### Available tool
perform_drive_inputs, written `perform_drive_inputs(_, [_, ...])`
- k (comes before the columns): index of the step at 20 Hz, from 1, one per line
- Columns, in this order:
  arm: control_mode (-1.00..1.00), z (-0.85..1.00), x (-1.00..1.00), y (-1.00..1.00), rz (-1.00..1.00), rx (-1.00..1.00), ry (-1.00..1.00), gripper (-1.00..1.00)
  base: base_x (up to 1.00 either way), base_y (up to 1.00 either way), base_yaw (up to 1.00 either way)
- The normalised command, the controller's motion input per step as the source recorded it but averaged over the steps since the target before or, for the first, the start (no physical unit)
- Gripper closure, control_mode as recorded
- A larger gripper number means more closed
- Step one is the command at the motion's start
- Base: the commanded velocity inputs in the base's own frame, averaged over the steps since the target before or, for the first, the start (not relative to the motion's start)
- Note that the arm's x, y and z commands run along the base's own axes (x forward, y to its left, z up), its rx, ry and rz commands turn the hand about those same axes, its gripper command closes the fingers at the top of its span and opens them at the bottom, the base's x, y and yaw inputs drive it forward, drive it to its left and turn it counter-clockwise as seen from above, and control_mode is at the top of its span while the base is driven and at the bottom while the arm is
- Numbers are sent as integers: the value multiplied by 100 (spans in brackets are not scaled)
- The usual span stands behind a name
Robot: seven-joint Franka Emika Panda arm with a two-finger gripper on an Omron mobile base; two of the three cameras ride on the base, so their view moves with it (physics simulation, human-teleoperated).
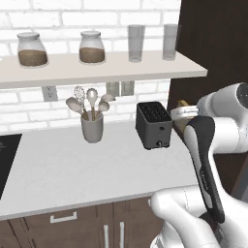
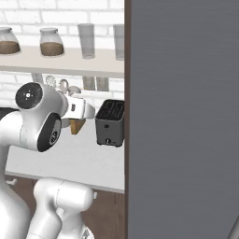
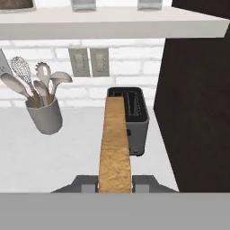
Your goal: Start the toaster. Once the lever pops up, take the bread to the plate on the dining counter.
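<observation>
The jaws are closed narrow on the bread, which they hold edge-on in the hand view, with the fingertips pressing its two flat faces at 6 o'clock. I judge the slice light, stiff but crumbly — a gentle hold low on the faces suits it. It looks golden-tan and grainy. It is lifted above the tabletop, and its far end reaches toward the dark toaster at 12 o'clock, beside the utensil cup
</observation>
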Motion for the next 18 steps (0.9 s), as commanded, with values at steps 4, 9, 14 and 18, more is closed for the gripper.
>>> perform_drive_inputs(4, [-100, 0, -35, 5, 0, -1, 10, 100, 0, 0, 0])
perform_drive_inputs(9, [-100, 0, -19, 7, 0, 0, 0, 100, 0, 0, 0])
perform_drive_inputs(14, [-100, 0, -27, 18, 0, 0, -12, 100, 0, 0, 0])
perform_drive_inputs(18, [-100, 1, -15, 31, 0, 0, -4, 100, 0, 0, 0])
